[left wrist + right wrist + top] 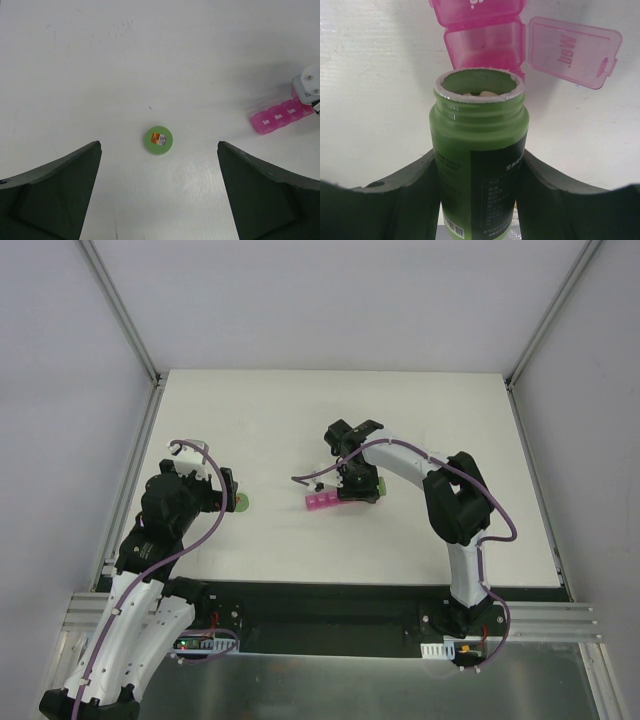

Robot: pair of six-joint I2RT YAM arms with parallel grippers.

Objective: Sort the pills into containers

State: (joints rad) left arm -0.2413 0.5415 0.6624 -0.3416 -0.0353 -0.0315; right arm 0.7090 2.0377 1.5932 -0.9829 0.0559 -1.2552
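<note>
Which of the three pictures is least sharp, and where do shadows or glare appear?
Right wrist view: the green bottle takes up the lower middle of the frame, its label print is blurred, and the table behind looks washed out. Left wrist view: sharp at the green cap; a soft shadow lies beside the pink containers. Top view: even light, only faint shadows.

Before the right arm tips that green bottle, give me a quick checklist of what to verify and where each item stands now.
1. Grip: right tool shut on the green bottle: ok.
2. Bottle uncapped, pills visible inside: ok.
3. Target ready: pink containers have one open compartment, its lid swung aside: ok.
4. Bottle mouth lined up over that compartment: cannot tell; the wrist view shows it just short of it.
5. The left tool is open, holds nothing and is above the green cap, apart from the containers: ok.
</note>
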